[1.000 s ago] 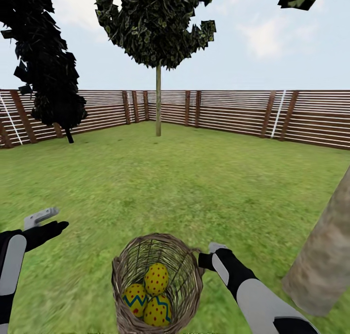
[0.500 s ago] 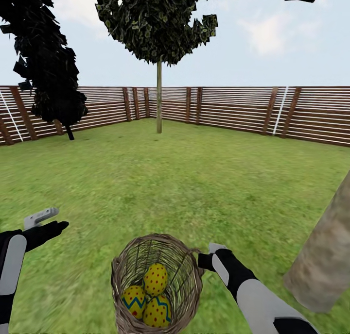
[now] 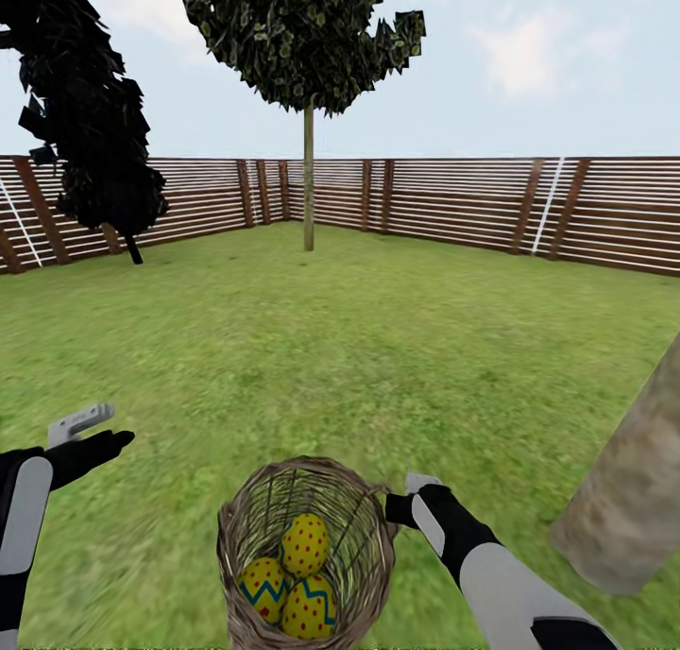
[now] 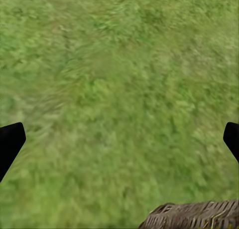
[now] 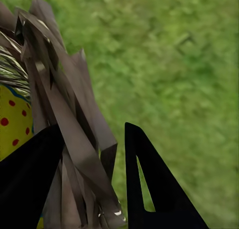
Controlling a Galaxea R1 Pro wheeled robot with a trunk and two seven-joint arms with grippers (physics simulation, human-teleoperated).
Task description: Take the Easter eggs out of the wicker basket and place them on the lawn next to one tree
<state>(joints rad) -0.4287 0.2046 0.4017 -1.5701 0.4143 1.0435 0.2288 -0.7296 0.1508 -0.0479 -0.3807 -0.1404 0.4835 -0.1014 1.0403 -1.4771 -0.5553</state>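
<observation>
Clamping the wicker basket [image 3: 304,555] by its rim, the right gripper [image 5: 92,181] has the woven wall between its two dark fingers, as the right wrist view shows; in the head view that arm reaches in from the lower right to the basket's right edge. The three Easter eggs [image 3: 291,576] lie inside, clustered at the bottom centre of the frame, one dotted egg resting on the two zigzag-striped ones. They sit just left of the right gripper, across the rim, so that arm is much the nearer. The left gripper [image 3: 83,429] hangs at the lower left, well apart from the basket, fingers spread wide with nothing between them, over bare lawn [image 4: 114,89].

The thick mottled trunk of the tree [image 3: 633,499] leans in at the lower right edge, near the basket, on the same side as the right arm. Nothing stands between basket and trunk but the right arm and grass. A thin-trunked tree [image 3: 308,187] and a dark bushy tree [image 3: 85,111] stand far off by the wooden fence [image 3: 453,201], in the upper part of the frame.
</observation>
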